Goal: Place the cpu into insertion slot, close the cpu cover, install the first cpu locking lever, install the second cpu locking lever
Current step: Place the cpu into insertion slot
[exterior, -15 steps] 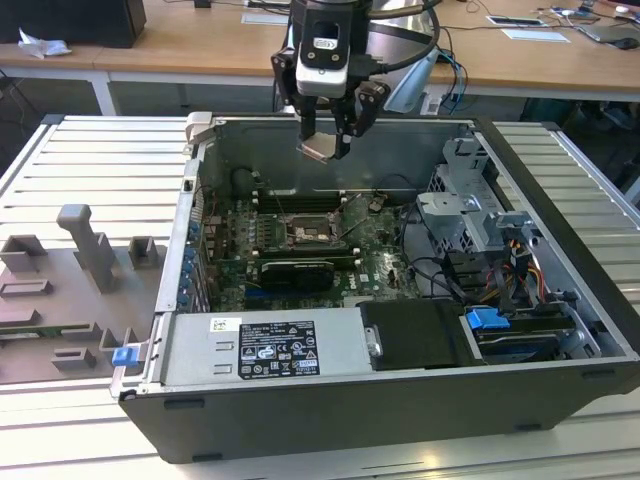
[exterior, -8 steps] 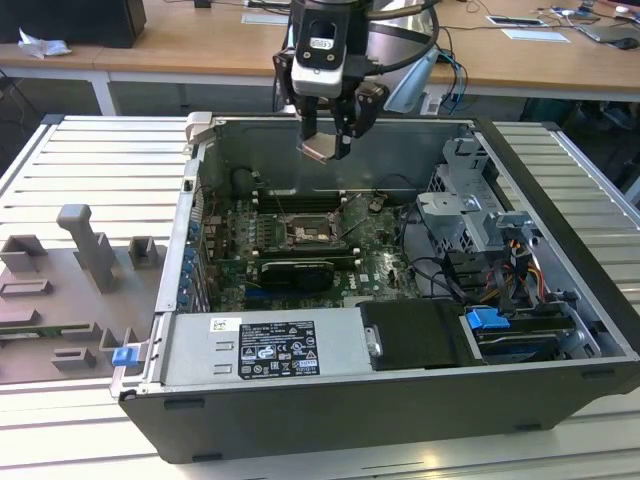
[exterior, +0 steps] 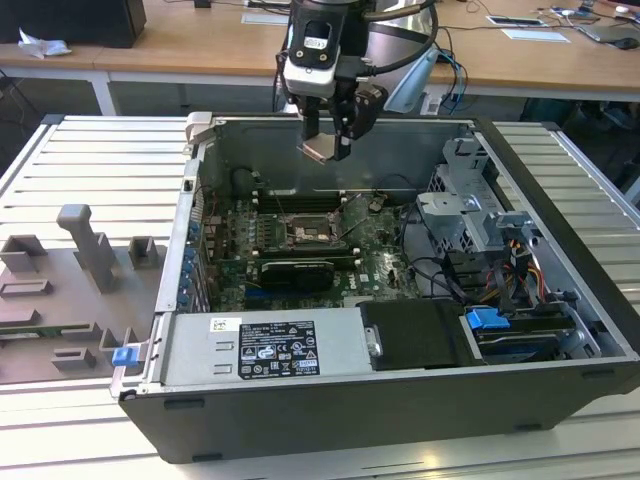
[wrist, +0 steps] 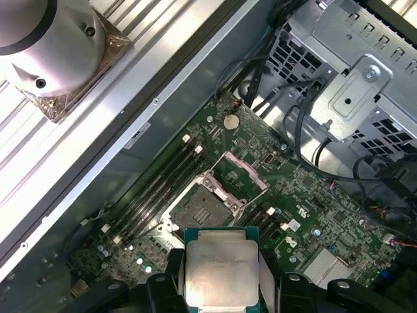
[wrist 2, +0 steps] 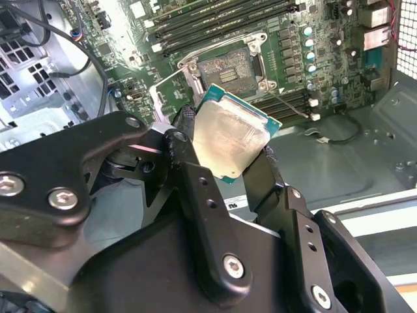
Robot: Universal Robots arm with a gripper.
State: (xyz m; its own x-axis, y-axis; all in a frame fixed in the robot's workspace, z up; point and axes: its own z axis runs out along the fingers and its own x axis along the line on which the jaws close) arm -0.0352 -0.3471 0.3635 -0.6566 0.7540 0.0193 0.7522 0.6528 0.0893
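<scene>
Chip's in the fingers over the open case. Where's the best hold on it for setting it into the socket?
By two opposite edges, coming from above its metal top, as the gripper holds the chip now. It is a thin flat square, so only the edges give the fingers purchase, and that hold probably leaves its underside free to drop into the socket.

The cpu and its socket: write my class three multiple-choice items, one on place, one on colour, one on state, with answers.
1. The cpu is: A on the floor; B gripped in the jaws above the circuit board; C in a person's hand.
2. Its top is: A silvery; B red; C black.
3. The insertion slot is: A filled; B covered over; C empty, with the cpu cover swung open.
Answers: B, both wrist views show the jaws pinching it; A, pale metal shows; C, its bare dark centre shows.
</scene>
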